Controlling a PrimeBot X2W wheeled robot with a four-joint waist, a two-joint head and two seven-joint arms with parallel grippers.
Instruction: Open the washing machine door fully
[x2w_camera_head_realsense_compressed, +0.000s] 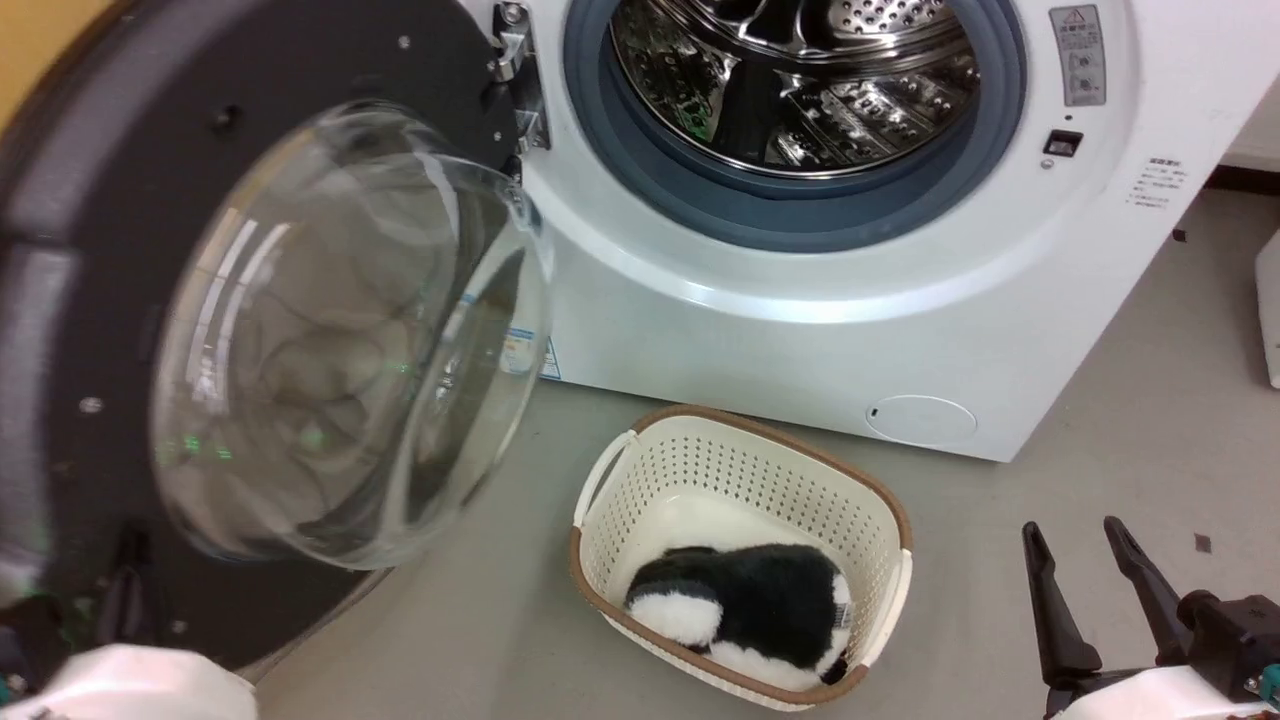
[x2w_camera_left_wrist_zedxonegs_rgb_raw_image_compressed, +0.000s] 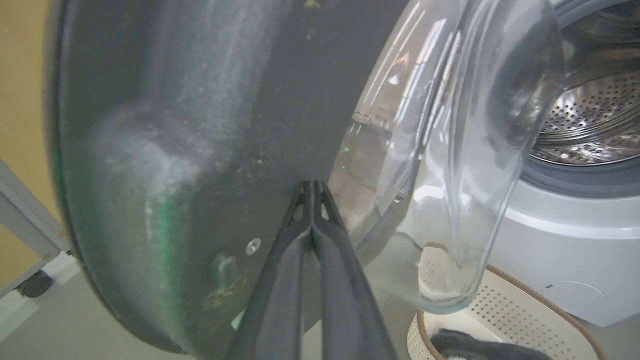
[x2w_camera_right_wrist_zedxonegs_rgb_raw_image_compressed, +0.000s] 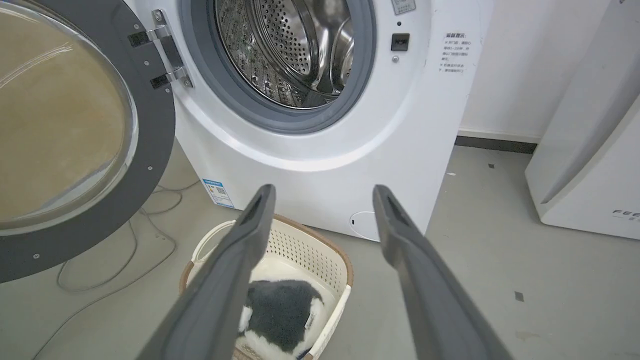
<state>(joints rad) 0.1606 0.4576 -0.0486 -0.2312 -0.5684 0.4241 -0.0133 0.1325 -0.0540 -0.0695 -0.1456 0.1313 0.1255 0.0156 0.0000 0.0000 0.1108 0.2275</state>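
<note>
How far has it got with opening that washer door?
Mostly done: the door is swung well clear of the washing machine, leaving the drum bare. In hand: the left claw, shut, has its tips at the door's inner face, seemingly pushing. The right claw hangs open, idle. Left: maybe a last bit of swing; I cannot tell if the hinge is at its limit.

cream basket (x2w_camera_head_realsense_compressed: 750, 465) — black-and-white plush (x2w_camera_head_realsense_compressed: 760, 600) inside
</note>
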